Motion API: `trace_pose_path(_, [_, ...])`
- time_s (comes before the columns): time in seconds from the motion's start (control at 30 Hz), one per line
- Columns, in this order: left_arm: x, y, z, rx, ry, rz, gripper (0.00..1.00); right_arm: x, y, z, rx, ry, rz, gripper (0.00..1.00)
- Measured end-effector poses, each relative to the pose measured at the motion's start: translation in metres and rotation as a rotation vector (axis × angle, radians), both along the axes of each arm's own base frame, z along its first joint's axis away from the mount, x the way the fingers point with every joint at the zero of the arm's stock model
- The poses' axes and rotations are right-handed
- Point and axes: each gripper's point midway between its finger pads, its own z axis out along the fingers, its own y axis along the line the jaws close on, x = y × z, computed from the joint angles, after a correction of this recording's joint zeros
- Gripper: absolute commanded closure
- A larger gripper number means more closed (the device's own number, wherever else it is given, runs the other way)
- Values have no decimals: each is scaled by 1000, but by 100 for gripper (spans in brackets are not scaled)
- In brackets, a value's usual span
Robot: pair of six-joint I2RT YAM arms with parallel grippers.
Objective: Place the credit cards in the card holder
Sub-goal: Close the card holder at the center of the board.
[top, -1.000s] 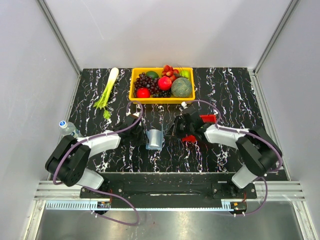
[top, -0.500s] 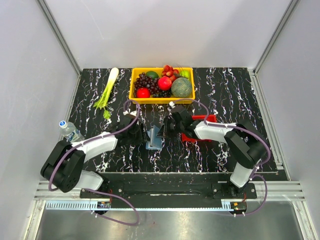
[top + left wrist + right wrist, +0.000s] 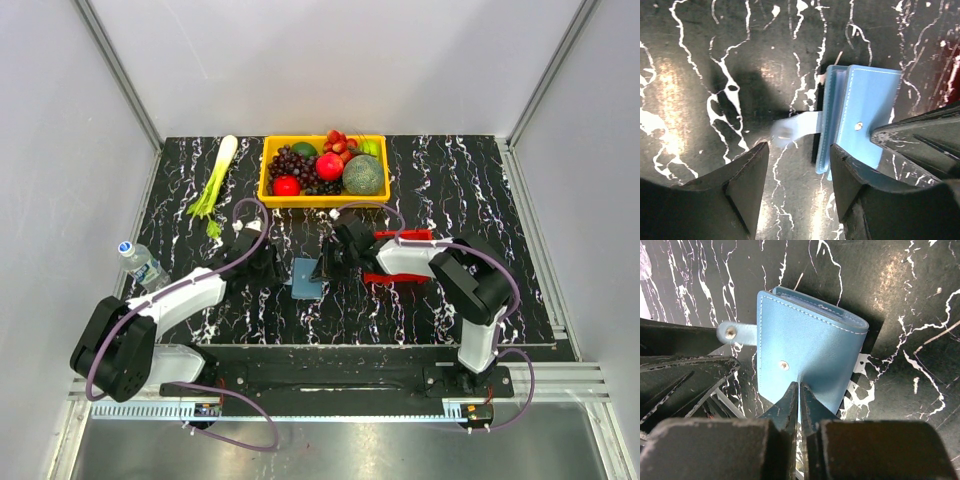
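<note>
Blue holder (image 3: 805, 347) lying folded, left claw (image 3: 799, 150) open by its strap (image 3: 792, 129), right claw (image 3: 799, 387) closed, tips against holder

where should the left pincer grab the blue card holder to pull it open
Probably the loose snap strap sticking out from the card holder's edge. It is thin, stands clear of the folded holder and faces the open left pincer, so come from that side, low over the table. The right pincer is shut, tips over the holder.
</note>
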Motion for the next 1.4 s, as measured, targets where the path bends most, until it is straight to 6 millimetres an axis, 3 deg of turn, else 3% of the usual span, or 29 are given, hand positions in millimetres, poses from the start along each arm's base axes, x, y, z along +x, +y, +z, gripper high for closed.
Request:
trace_pose_path(0.23, [-3,14,-5,68,13,23,44,-2,1,-4,-12,16,19,91])
trace_pose_path(0.4, [0,13,-2,69,8,21,49,-1,2,-5,-16,16,25,91])
trace_pose_path(0.67, [13,8,-2,31,14,34,60,-2,2,-5,-16,13,36,91])
trace_pose_path(1.1, [17,-1,-2,-27,39,14,88,-3,3,-5,-12,12,51,89])
trace_pose_path(1.4, [16,-5,0,-48,40,1,79,-3,3,-5,-12,12,52,88])
